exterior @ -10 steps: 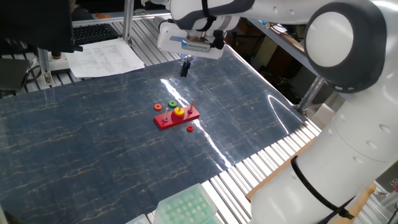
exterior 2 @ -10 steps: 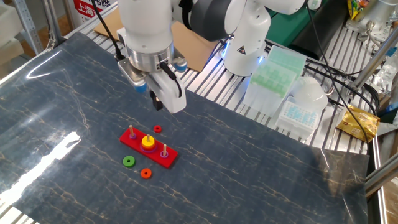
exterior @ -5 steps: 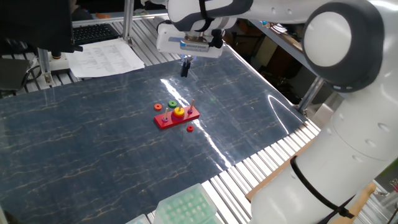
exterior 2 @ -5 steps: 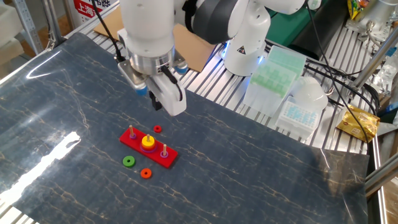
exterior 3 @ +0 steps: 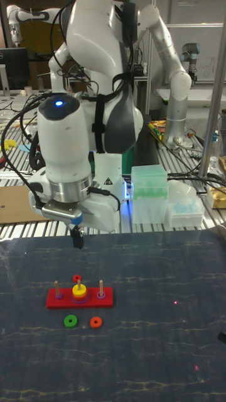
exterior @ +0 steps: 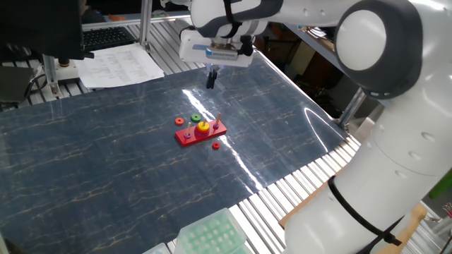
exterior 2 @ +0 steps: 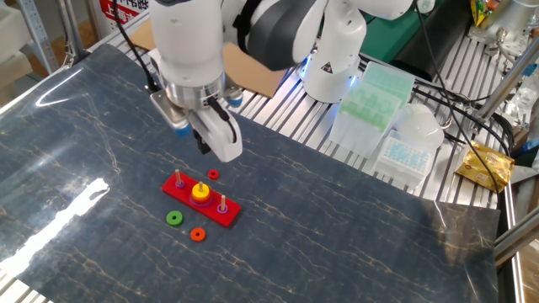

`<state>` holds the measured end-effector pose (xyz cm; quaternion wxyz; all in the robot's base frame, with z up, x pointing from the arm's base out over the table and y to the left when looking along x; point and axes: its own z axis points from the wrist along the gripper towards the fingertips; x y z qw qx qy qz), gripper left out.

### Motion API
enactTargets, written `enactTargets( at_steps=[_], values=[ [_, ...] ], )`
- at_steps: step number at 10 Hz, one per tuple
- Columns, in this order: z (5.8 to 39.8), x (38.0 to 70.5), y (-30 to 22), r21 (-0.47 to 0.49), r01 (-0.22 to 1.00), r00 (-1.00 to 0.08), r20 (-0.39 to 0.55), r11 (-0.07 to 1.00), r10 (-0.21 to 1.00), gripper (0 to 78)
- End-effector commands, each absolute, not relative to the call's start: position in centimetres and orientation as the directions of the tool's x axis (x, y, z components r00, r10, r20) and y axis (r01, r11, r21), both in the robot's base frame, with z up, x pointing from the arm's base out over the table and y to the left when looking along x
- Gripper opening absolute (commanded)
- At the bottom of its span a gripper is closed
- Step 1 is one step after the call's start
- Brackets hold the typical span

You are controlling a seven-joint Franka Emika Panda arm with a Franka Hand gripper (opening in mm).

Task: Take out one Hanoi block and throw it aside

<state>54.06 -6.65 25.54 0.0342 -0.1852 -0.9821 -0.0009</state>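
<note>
The tabletop [exterior: 106,169] is covered by a dark marbled mat, with slatted metal showing along its edges. The white arm [exterior 3: 94,56] is cropped in the tall view and in the fixed views. The gripper [exterior 2: 203,146] hangs above the mat, clear of the base and toward the far edge in the tall view; its dark fingers [exterior: 210,77] appear close together, though a gap cannot be ruled out, and nothing is held between them.

The red base [exterior 2: 200,203] lies near the middle of the mat. Three pegs are seen on it. The yellow block [exterior 3: 78,291] sits on the middle peg, over a purple ring shown best in the other fixed view. A green ring [exterior 2: 173,218] and an orange ring [exterior 2: 198,235] lie on the mat along one long side of the base; a small red ring [exterior 2: 213,174] lies on the opposite side, behind the block in the tall view
</note>
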Motion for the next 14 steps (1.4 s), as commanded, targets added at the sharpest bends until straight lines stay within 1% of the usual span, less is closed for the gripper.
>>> enactTargets(
  at_steps=[1,2,5,11,14],
  values=[
    [24.5,54.1,-7.5,-0.009,0.351,-0.934,0.065,0.936,0.351,0.0],
    [23.5,53.9,-7.7,-0.007,0.345,-0.936,0.062,0.938,0.345,0.0],
    [22.0,53.9,-7.6,-0.007,0.344,-0.937,0.062,0.939,0.344,0.0],
    [19.8,53.5,-7.4,-0.003,0.33,-0.942,0.057,0.944,0.33,0.0],
    [17.5,53.2,-7.9,0.003,0.313,-0.949,0.046,0.95,0.313,0.0]
  ],
)
